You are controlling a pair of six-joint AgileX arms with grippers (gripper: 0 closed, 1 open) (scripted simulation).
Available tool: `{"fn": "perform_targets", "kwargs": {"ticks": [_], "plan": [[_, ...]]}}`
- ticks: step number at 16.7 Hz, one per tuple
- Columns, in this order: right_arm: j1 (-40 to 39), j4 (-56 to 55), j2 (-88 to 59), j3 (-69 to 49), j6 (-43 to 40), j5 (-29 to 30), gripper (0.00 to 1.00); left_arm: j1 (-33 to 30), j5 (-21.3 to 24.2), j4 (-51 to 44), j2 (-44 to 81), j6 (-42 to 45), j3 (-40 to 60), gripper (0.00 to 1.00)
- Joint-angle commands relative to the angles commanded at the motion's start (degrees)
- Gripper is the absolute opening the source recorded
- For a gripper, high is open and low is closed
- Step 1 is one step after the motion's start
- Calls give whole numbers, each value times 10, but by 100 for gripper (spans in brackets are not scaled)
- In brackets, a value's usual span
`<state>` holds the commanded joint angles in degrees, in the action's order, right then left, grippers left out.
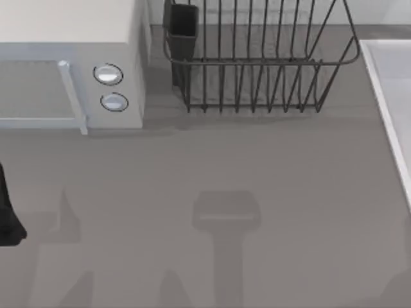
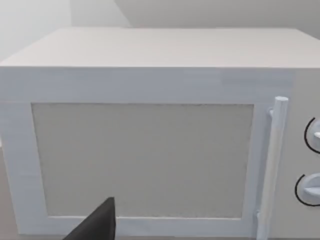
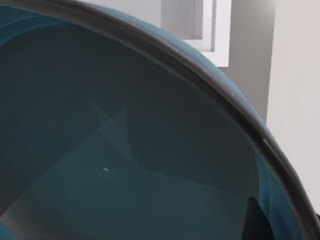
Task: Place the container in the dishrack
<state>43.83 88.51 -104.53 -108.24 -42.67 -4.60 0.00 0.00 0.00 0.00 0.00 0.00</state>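
My right wrist camera sat right up against the round teal-blue container with its thin dark rim, its inside bare, nothing in it. That closeness read as the bowl being carried at my right gripper, though a dark tip at the frame's corner was all I saw of the gripper, so I couldn't tell how its fingers stood. The large black wire dishrack with flaring sides stood at the table's far edge, well away from either gripper, nothing among its bars; the dark rectangular cup was fixed at its corner nearest the white microwave with two round knobs. My left arm was parked at the table's left edge, its gripper facing the microwave door close ahead; finger state not visible either. My read: the bowl was still to be carried over and lowered between the bars.
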Motion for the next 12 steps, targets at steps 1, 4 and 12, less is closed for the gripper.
{"fn": "perform_targets", "kwargs": {"ticks": [1,4,12], "plan": [[0,0,0,0,0,0,0,0,0,0,0,0,0,100],[1,-1,-2,1,1,0,0,0,0,0,0,0,0,100],[-131,-170,13,25,149,172,0,0,0,0,0,0,0,100]]}}
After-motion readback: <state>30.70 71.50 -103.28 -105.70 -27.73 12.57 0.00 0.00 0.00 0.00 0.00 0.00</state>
